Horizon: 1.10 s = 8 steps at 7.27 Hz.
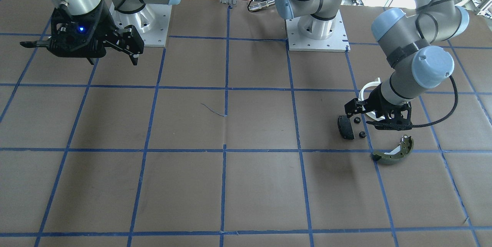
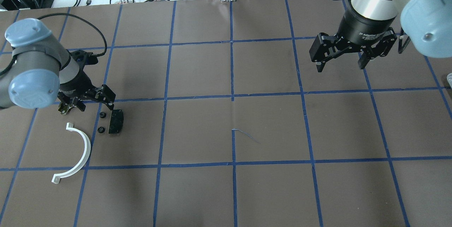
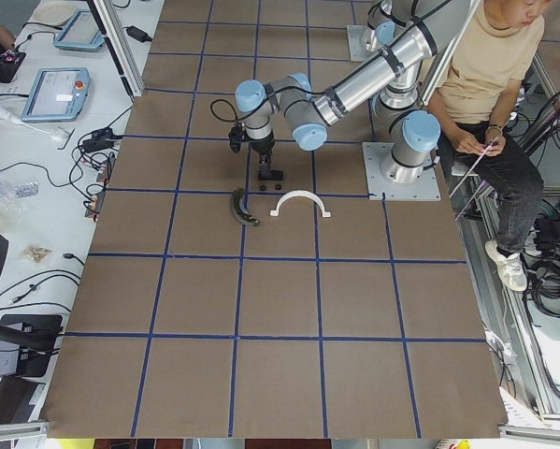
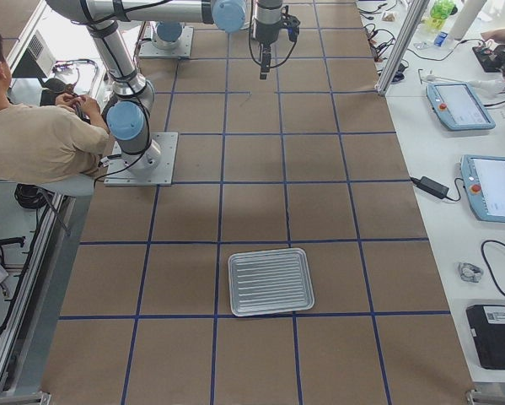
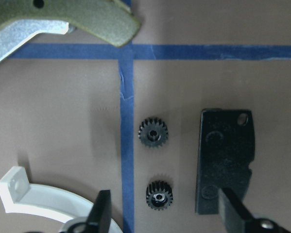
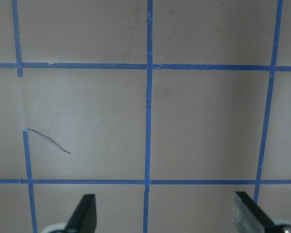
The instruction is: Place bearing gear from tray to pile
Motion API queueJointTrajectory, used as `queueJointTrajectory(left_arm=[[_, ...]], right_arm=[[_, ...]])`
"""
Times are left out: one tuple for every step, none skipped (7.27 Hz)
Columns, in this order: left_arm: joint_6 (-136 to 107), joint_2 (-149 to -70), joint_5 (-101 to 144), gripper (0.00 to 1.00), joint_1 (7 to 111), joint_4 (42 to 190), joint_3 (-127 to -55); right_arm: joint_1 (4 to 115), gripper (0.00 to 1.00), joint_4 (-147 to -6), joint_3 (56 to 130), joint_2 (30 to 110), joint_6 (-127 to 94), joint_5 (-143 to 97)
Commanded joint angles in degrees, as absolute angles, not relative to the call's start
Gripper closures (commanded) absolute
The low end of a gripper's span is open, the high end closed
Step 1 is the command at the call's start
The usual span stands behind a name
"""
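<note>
two black bearing gears [image 5: 153,133], just beside blue tape line [image 5: 127,97]; black pad [image 5: 226,160], white half-ring [image 5: 38,201], olive brake shoe [image 5: 87,19] near; left gripper [image 5: 164,201] spread wide above; right gripper [image 2: 340,66] spread, well apart.

Tan-shirt operator [image 3: 485,65] seated nr table [image 3: 289,309] edge; pendant [image 4: 459,105] on side bench [image 4: 437,152].

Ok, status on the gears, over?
Left tool open, empty, over the gears. Right tool open, empty. Both lie loose beside black pad. Tray bare, nothing blocking.
</note>
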State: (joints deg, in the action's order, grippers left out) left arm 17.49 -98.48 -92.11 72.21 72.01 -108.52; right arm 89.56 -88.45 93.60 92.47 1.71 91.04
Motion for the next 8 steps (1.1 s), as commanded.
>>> queueJointTrajectory(left_arm=[[11.5, -93.3, -91.1, 0.0, 80.4, 95.0, -91.1], [6.0, -92.4, -91.3, 0.0, 83.6, 103.8, -84.1], [4.9, -91.1, -90.7, 0.0, 85.2, 105.0, -80.9], [5.0, -91.1, -90.6, 0.0, 86.1, 103.5, -81.6], [4.8, -89.9, -90.7, 0.0, 87.8, 99.0, -84.3], [1.4, -89.2, -90.6, 0.01, 90.9, 93.2, -87.2], [-1.6, -88.6, -91.1, 0.0, 94.1, 89.9, -88.9], [0.1, -88.2, -90.9, 0.0, 94.6, 89.5, -90.4]], right_arm=[[89.6, 0.0, -88.4, 93.6, 92.4, 1.8, 91.1], [89.5, 0.0, -88.4, 93.6, 92.4, 1.7, 90.9], [89.5, 0.0, -88.2, 93.6, 92.4, 1.7, 90.9], [89.5, 0.0, -88.3, 93.6, 92.4, 1.7, 90.9], [89.5, 0.0, -88.3, 93.6, 92.4, 1.5, 90.9], [89.5, 0.0, -88.3, 93.6, 92.4, 1.5, 90.9], [89.5, 0.0, -88.3, 93.7, 92.4, 1.5, 90.9], [89.5, 0.0, -88.3, 93.7, 92.4, 1.5, 90.9]])
